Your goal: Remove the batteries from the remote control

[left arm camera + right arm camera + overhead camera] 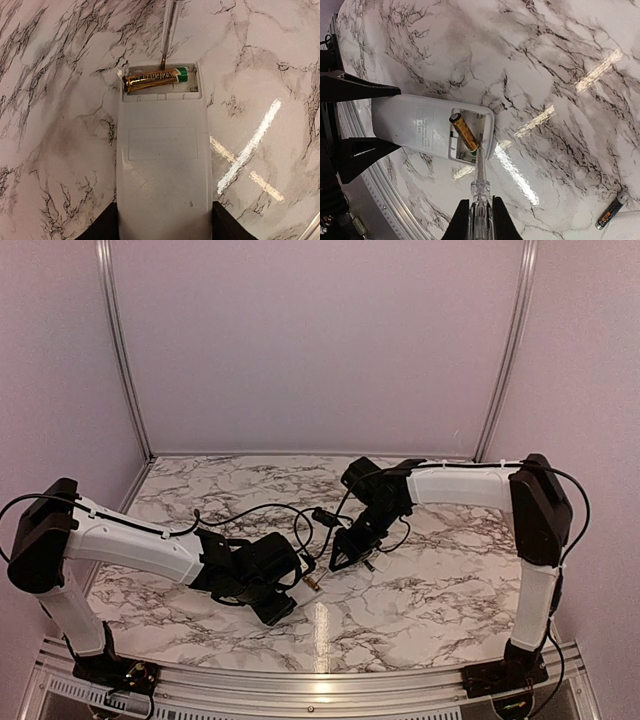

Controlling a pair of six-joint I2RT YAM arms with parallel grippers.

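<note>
The white remote control (pixel 162 165) lies back side up, gripped at its near end by my left gripper (pixel 163 220), which is shut on its two sides. Its open compartment holds one gold battery (pixel 152 80) with a green end, lying slantwise; the other slot shows bare. My right gripper (pixel 481 212) is shut on a clear-handled screwdriver (pixel 480 185), whose tip is at the side of the battery's gold body. A second dark battery (pixel 610 216) lies loose on the table to the right. In the top view both grippers, left (pixel 283 605) and right (pixel 342 558), meet at the table's middle.
The marble table (pixel 420 600) has a metal rail along its near edge (pixel 375 200). A flat white piece (pixel 629 227) lies beside the loose battery. Black cables (pixel 300 515) trail across the table between the arms. Walls enclose the back and sides.
</note>
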